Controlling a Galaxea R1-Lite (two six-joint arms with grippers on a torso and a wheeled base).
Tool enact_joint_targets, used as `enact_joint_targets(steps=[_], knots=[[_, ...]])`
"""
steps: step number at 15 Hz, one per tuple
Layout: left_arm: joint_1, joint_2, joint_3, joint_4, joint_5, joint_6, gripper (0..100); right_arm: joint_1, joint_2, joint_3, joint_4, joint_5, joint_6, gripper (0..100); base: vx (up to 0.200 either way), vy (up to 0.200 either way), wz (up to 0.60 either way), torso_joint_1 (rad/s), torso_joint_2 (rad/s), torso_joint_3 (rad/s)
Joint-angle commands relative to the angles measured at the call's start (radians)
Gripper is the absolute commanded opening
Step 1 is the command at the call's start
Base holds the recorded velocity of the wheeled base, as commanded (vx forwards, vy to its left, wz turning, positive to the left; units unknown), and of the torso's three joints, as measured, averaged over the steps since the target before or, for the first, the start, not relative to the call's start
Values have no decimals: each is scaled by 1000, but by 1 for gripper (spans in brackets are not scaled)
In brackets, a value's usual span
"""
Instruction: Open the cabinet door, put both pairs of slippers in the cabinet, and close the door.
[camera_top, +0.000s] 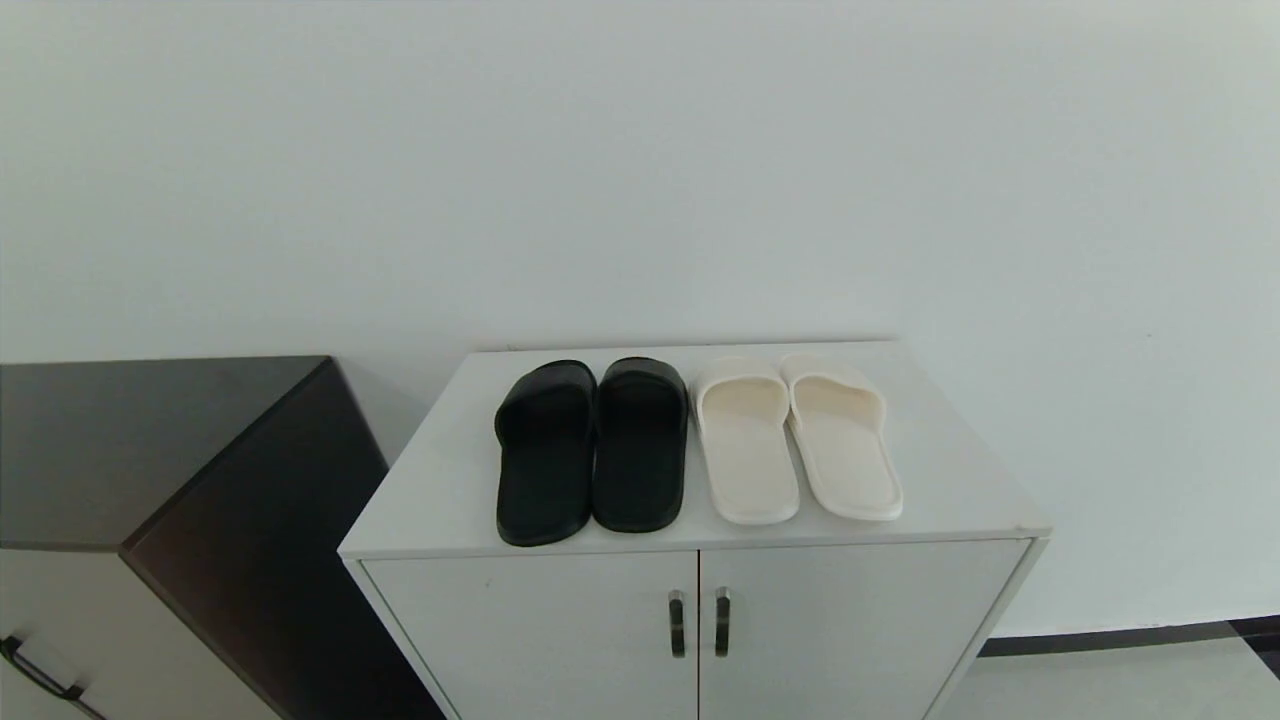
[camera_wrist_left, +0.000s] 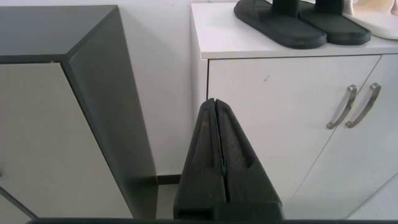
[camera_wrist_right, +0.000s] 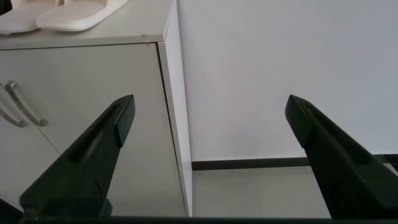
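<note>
Rubbery black slippers (camera_top: 590, 450) and cream slippers (camera_top: 800, 440) look light and bendy, best pinched at the toe end; left claw (camera_wrist_left: 213, 104) pressed together, right claw (camera_wrist_right: 211, 109) spread.

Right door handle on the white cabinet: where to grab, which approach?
Grip the right door handle mid-bar, coming straight from the front. It's a vertical bar standing off the closed door, so straddle it side to side. The right gripper, open, likely suits; mind the left door handle close beside it.
</note>
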Motion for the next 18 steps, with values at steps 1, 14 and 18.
enact_joint_targets(steps=[1, 14, 18], knots=[[0, 2, 0, 0, 0, 0, 0, 2, 1, 0, 0, 1, 6, 100, 0, 0, 0, 0, 0, 0], [0, 2, 0, 0, -1, -20, 0, -2, 1, -3, -2, -12, -62, 100, 0, 0, 0, 0, 0, 0], [-1, 2, 0, 0, -1, -19, 0, -3, 4, -5, -3, -13, -63, 100, 0, 0, 0, 0, 0, 0]])
